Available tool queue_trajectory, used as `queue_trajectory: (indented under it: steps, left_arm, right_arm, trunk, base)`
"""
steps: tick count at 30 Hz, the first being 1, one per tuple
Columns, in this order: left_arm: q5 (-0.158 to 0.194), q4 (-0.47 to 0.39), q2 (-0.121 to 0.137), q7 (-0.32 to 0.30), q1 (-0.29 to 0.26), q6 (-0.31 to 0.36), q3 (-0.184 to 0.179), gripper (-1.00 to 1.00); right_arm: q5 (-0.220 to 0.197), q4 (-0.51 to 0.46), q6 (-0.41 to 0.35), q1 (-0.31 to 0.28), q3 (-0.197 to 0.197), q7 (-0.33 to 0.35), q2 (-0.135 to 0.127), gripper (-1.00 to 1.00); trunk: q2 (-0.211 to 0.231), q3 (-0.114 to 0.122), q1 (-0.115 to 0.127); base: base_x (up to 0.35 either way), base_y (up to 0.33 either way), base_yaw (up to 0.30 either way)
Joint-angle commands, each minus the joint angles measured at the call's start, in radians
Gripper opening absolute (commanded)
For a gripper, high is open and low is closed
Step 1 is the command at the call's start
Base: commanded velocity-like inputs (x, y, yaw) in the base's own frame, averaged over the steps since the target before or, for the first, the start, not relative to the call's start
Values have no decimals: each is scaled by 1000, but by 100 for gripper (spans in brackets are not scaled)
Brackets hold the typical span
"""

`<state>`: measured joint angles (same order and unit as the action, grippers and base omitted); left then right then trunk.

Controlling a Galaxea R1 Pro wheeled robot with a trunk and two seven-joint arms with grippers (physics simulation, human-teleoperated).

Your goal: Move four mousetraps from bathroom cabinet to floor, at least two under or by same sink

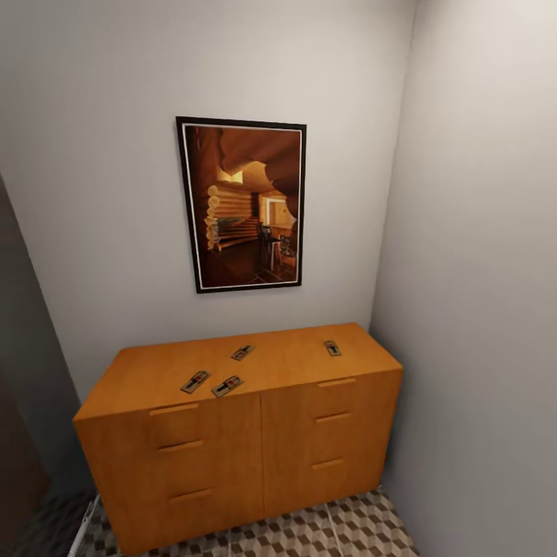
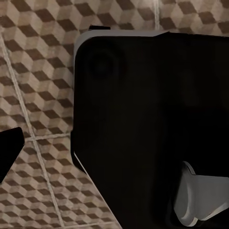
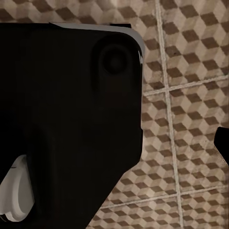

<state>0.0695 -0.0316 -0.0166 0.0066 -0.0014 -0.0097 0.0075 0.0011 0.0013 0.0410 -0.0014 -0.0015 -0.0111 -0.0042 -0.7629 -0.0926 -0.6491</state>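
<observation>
The orange-brown cabinet (image 1: pixel 232 456) stands against the wall in a narrow alcove. Several mousetraps lie flat on its top: two close together near the front left (image 1: pixel 195 381) (image 1: pixel 227 386), one behind them (image 1: pixel 242 353), and one toward the right (image 1: pixel 333 348). Cube-patterned bathroom floor (image 1: pixel 309 534) runs in front of the cabinet. The sink is out of view. Both wrist views look down at that floor (image 2: pixel 28 71) (image 3: pixel 191 71). One dark fingertip (image 2: pixel 9 152) of the left gripper and one fingertip (image 3: pixel 223 145) of the right sit at the picture edges, spread wide, holding nothing.
A framed picture (image 1: pixel 244 203) hangs above the cabinet. Grey walls close in on the right (image 1: pixel 480 309) and left (image 1: pixel 23 387). My black base (image 2: pixel 143 119) (image 3: pixel 71 119), with a white part (image 2: pixel 200 200), stands on the tiles below the arms.
</observation>
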Motion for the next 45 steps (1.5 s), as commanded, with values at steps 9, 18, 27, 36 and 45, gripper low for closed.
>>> queue_trajectory:
  steps: [9,18,27,36,45]
  left_arm:
    - [7,-1,0,0,0,-1,0,100]
    - [7,-1,0,0,0,-1,0,100]
    - [8,-1,0,0,0,-1,0,100]
    - [9,-1,1,0,0,-1,0,100]
    - [9,-1,1,0,0,-1,0,100]
  right_arm:
    - [0,0,3,0,0,-1,0,100]
    - [-1,0,3,0,0,0,0,100]
    - [-1,0,2,0,0,0,0,100]
    - [-1,0,3,0,0,0,0,100]
    - [-2,0,2,0,0,0,-1,100]
  trunk:
    - [-1,-1,0]
    - [-1,-1,0]
    - [-1,-1,0]
    - [-1,-1,0]
    - [-1,-1,0]
  base:
    - [0,0,235]
    - [0,0,66]
    - [8,0,11]
    - [161,-28,2]
    - [203,-95,0]
